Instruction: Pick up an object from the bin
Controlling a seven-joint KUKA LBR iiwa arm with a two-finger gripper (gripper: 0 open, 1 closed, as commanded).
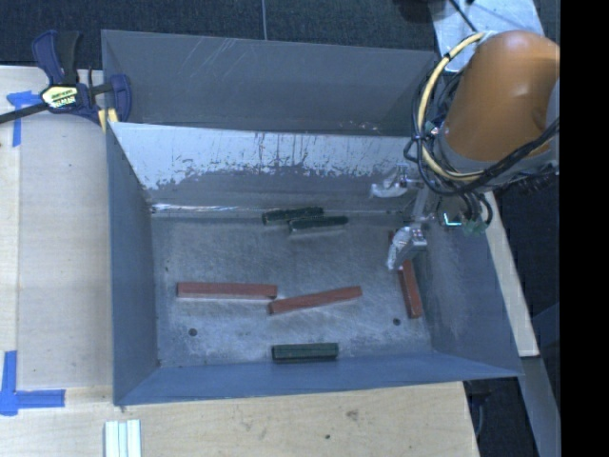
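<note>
**Bin:** grey metal, sloped walls, flat floor. The contents are few and mostly well apart.

**Left of floor:** the left bar, reddish-brown, lies flat and runs left to right. Almost end to end with it lies the middle bar, same colour, slightly tilted. Both are in the open with nothing over them.

**Centre, back:** the two dark bars lie side by side, touching or nearly so, at the foot of the back slope. A grasp there would probably be cramped by that wall.

**Centre, front:** the single dark bar lies flat close to the front slope.

**Right side:** the right bar, reddish-brown, lies front to back near the right wall. The tool hangs at its far end; contact cannot be confirmed, nor can I tell whether the tool is open or closed.

**Judgement:** this bar is the likely pick. The right wall is the one obstruction, leaving little room on that side. No other item crowds it.
</note>
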